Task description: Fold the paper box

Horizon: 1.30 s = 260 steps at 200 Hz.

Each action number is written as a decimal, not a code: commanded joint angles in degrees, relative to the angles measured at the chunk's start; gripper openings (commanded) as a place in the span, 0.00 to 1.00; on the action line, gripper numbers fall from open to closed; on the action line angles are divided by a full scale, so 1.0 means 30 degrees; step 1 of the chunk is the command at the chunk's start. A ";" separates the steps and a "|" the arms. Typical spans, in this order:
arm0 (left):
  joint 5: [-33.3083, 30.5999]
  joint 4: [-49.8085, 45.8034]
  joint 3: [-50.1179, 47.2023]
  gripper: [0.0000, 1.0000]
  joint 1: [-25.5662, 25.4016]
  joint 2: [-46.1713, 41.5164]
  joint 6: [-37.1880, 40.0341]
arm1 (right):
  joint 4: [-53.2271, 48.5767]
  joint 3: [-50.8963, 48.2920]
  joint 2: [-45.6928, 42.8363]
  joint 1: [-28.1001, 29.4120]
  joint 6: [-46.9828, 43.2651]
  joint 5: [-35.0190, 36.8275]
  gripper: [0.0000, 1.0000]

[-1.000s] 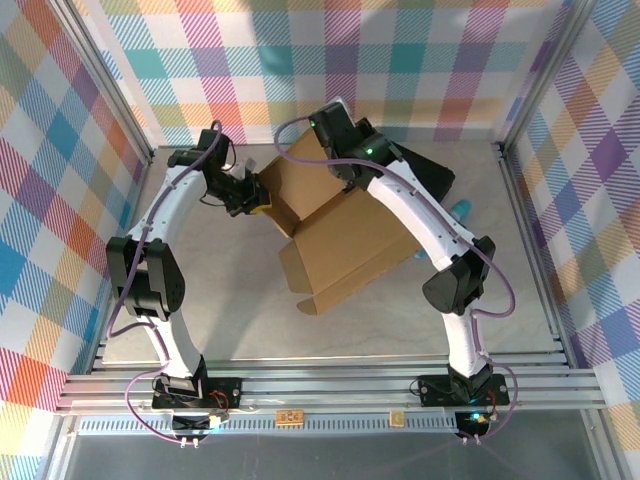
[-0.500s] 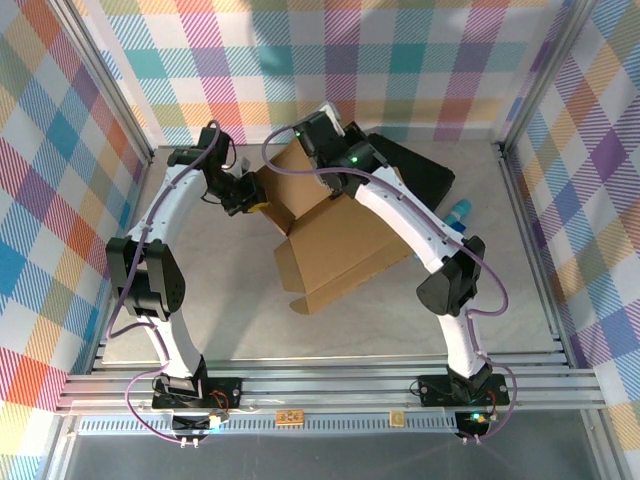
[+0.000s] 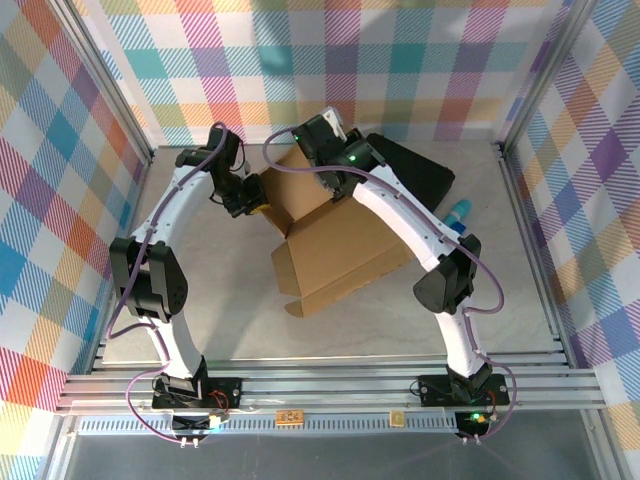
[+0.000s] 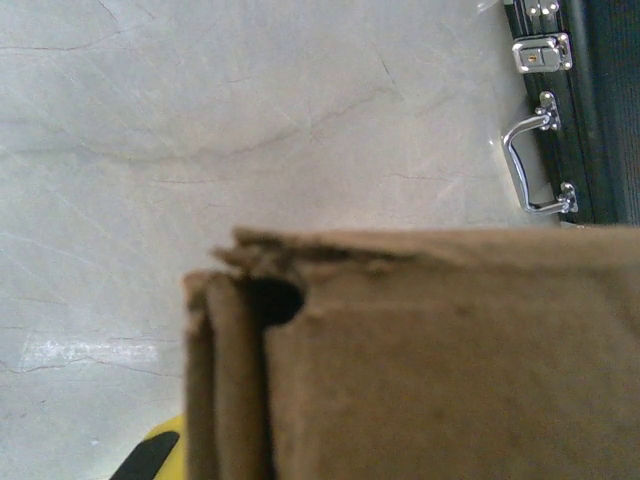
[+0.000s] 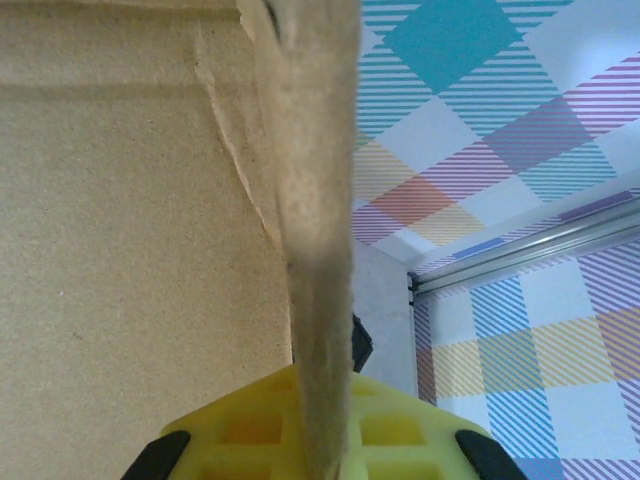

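Top ext cam: paper box [image 3: 345,250] sits mid-table, a bit toward the far side. Big panel lies flat, its near-left corner pointing at the arm bases. Far-left end is folded up into a raised wall.

L gripper [image 3: 254,203] is at the left corner of that raised part, touching the cardboard. L wrist cam: doubled-over cardboard edge fills the lower frame, w/ a small round hole at the fold. One yellow/black finger [image 4: 152,456] shows just left of the fold; the other is hidden behind the board, so can't tell if the L pincer is clenched or released.

R gripper [image 3: 318,150] is over the top edge of the raised wall, arm reaching across the flat panel. R wrist cam: flap edge runs straight up the middle of the frame. Yellow pads [image 5: 392,432] sit tight on both sides of it, no gap seen, so the R pincer is grasping the flap.

Black case [image 3: 418,172] lies far-right, just beside the box. Its metal handle [image 4: 528,168] and latch [image 4: 541,52] show in L wrist cam. Small blue item [image 3: 460,211] is right of the R arm, too small to ID. Table [image 3: 230,300] is pale and marbled.
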 commanded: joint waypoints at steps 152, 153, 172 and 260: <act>0.0714 0.7235 -0.7970 0.59 0.0095 -0.4213 -0.2650 | -0.3284 0.1429 0.0350 -0.0467 0.3082 -0.1984 0.00; 0.0714 0.7297 -0.7986 0.59 0.0095 -0.4191 -0.2670 | -0.3294 0.1425 0.0364 -0.0467 0.3085 -0.1984 0.00; 0.0707 0.8527 -0.8030 0.59 0.0038 -0.3399 -0.2894 | -0.3391 0.1378 0.0351 -0.0514 0.3202 -0.2093 0.00; -0.0533 1.2695 -0.8210 0.46 -0.0956 0.0018 -0.4037 | -0.3991 0.1429 0.0471 -0.0643 0.4016 -0.2990 0.00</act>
